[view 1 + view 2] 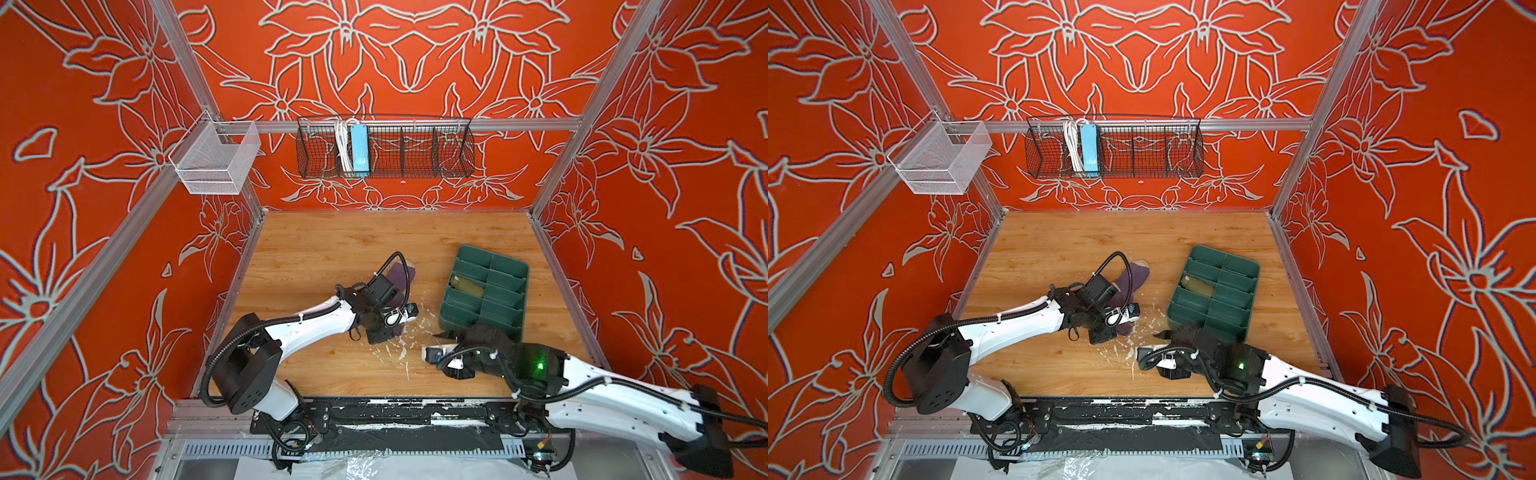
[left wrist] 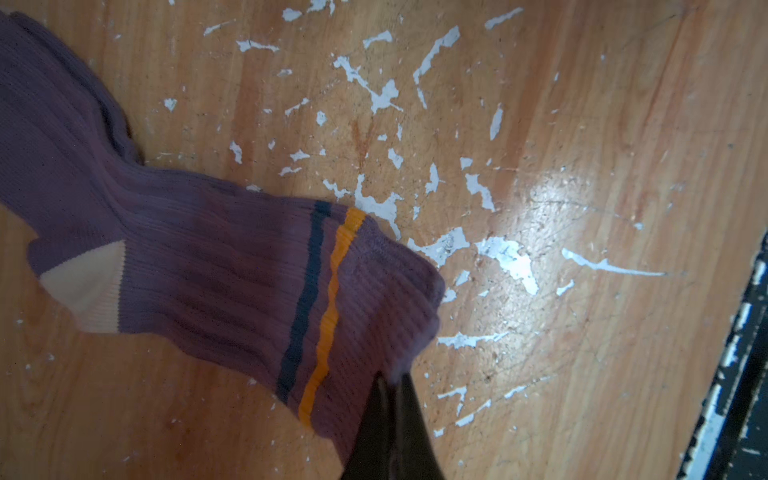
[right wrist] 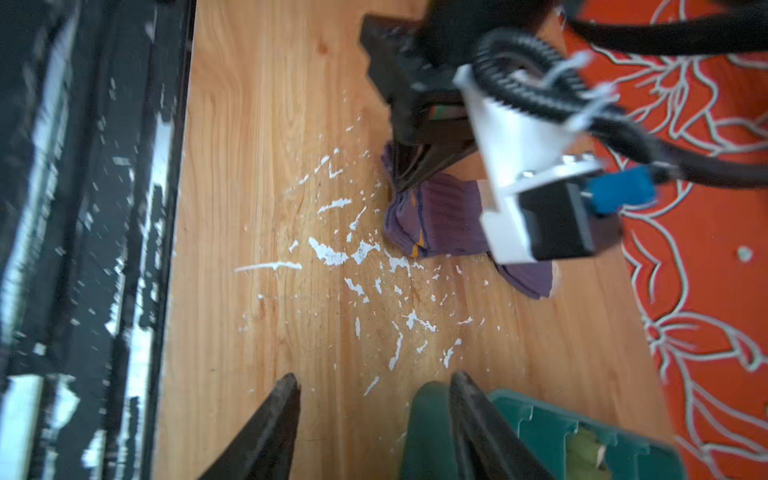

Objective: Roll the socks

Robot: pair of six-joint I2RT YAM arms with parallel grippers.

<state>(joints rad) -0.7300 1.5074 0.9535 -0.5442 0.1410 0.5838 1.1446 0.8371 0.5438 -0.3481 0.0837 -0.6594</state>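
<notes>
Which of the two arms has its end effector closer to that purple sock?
Left. The left end effector pinches the purple sock at its cuff; the right end effector hangs open, apart from it, beside a corner of the green tray.

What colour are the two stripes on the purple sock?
One navy, one orange-yellow, near the cuff of the purple sock. Best seen in the left wrist view.

Robot lab test cell.
Silver aluminium rails (image 1: 519, 124) frame red floral-printed wall panels (image 1: 415, 41) around a scuffed wooden table (image 1: 332, 249); two white-and-black robot arms (image 1: 307, 328) stand on a black base plate (image 1: 415, 409) at its front edge.
</notes>
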